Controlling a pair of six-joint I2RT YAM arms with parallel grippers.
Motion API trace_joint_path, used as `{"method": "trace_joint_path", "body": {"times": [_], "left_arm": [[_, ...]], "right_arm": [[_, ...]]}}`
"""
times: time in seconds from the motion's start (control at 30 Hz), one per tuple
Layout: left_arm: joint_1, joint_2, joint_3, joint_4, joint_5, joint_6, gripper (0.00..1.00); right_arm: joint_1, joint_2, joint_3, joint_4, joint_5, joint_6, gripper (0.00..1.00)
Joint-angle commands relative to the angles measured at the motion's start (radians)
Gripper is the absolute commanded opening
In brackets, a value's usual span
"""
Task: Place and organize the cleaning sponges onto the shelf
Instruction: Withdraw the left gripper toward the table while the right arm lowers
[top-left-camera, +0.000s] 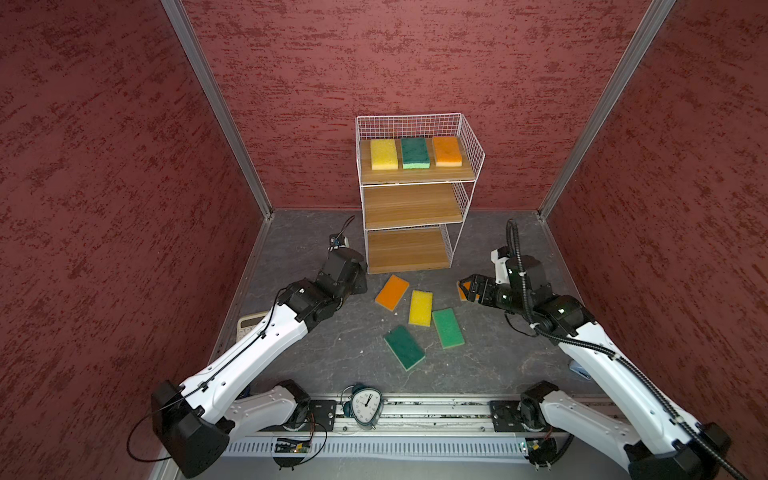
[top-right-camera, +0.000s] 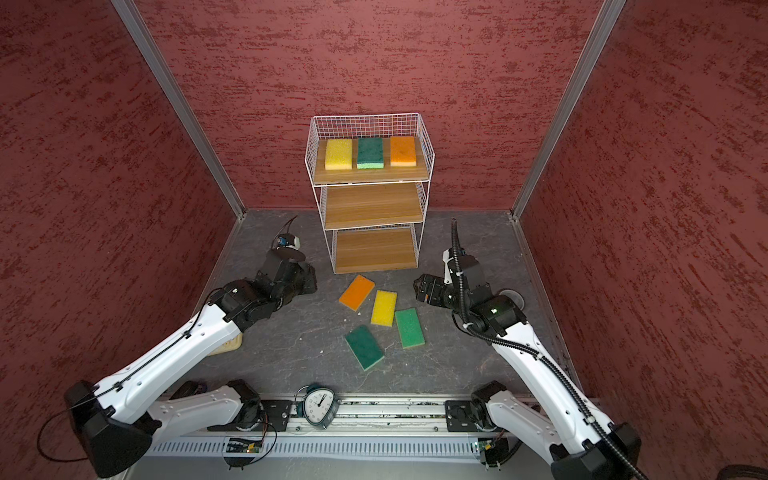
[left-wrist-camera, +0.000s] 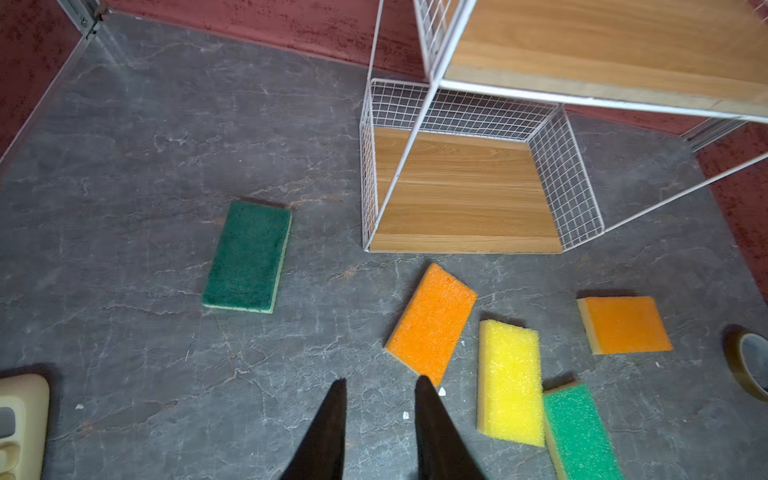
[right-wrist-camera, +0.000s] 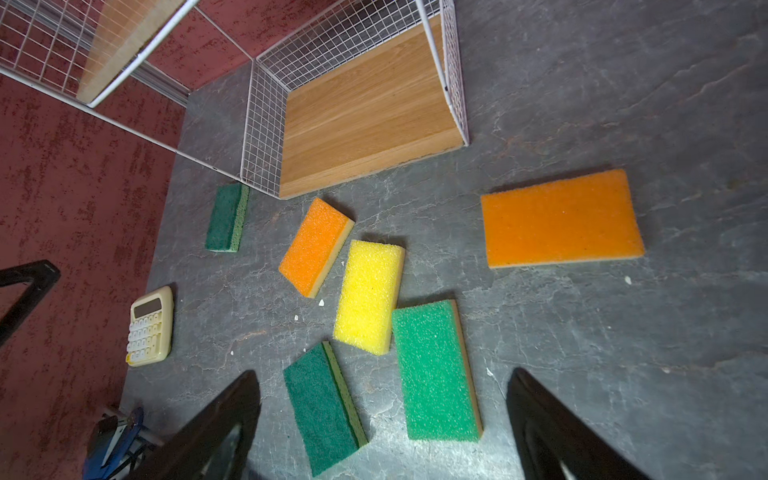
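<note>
The shelf (top-left-camera: 411, 205) is finished with a white wire-grid frame and light brown wood-grain boards. The cleaning sponges (top-left-camera: 420, 307) are coloured yellow, orange, and dark or light green. The surface (top-left-camera: 332, 353) is patterned in veined grey; the walls (top-left-camera: 104, 166) in mottled dark red

Left gripper (left-wrist-camera: 382, 380): dark fingers slightly apart, nothing between, over bare tabletop (left-wrist-camera: 145, 166).
Shelf (left-wrist-camera: 465, 195): white wire frame by the tabletop's walled edge; both visible wooden boards bare.
Dark green sponge (left-wrist-camera: 247, 257): flat, alone, off the shelf's front corner.
Nearer orange sponge (left-wrist-camera: 432, 322): flat before the shelf, one corner just beside a fingertip.
Yellow sponge (left-wrist-camera: 510, 382): beside it, touching the light green sponge (left-wrist-camera: 579, 432).
Farther orange sponge (left-wrist-camera: 623, 324): apart, near a tape roll (left-wrist-camera: 735, 361).
Calculator (left-wrist-camera: 20, 419): cream corner only.
</note>
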Motion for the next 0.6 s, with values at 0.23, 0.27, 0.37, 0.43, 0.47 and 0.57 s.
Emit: {"method": "trace_joint_path", "body": {"times": [0.23,0.27,0.37,0.43,0.47,0.57], "left_arm": [[-0.048,0.021,-0.061,0.017,-0.045,-0.055,0.34],[-0.048,0.024,-0.068,0.022,-0.044,-0.058,0.34],[-0.048,0.021,-0.094,0.054,-0.033,-0.062,0.32],[-0.048,0.016,-0.103,0.064,-0.03,-0.062,0.32],[-0.048,0.016,-0.105,0.065,-0.031,-0.059,0.32],[-0.046,0.016,-0.111,0.064,-0.053,-0.051,0.32]], "right_arm": [[0.006,-0.046,-0.093,-0.013,0.073,0.127,0.94],[0.005,-0.043,-0.093,-0.018,0.081,0.13,0.94],[0.006,-0.027,-0.093,-0.027,0.084,0.125,0.96],[0.006,-0.012,-0.094,-0.027,0.067,0.108,0.96],[0.005,-0.002,-0.095,-0.031,0.072,0.106,0.97],[0.006,0.027,-0.092,-0.027,0.094,0.101,0.97]]}}
